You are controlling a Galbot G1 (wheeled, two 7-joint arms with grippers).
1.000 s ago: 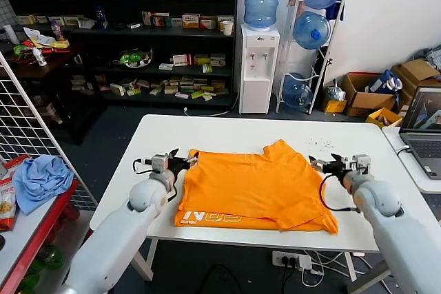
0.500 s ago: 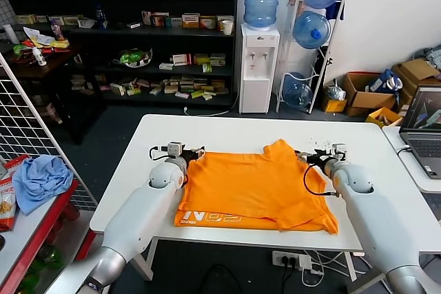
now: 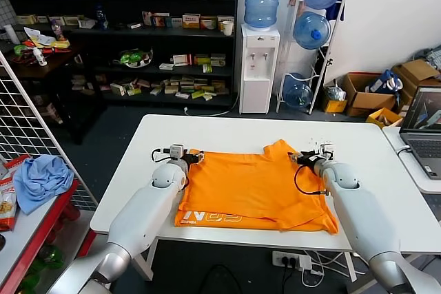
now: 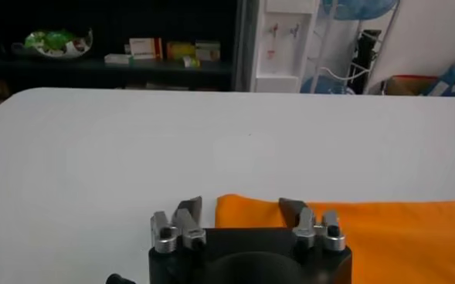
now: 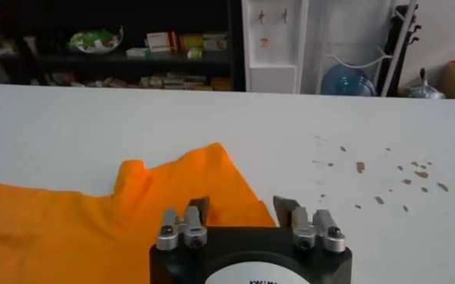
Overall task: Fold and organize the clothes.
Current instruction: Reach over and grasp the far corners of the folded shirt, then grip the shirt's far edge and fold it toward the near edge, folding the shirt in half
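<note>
You have both hands spread at the orange T-shirt's (image 3: 255, 184) far corners — left hand (image 4: 241, 207), right hand (image 5: 241, 204) — ready to pinch for folding.

T-shirt (image 3: 255, 187) on table (image 3: 227, 132), left tool (image 3: 195, 157) and right tool (image 3: 298, 158) at its far corners
</note>
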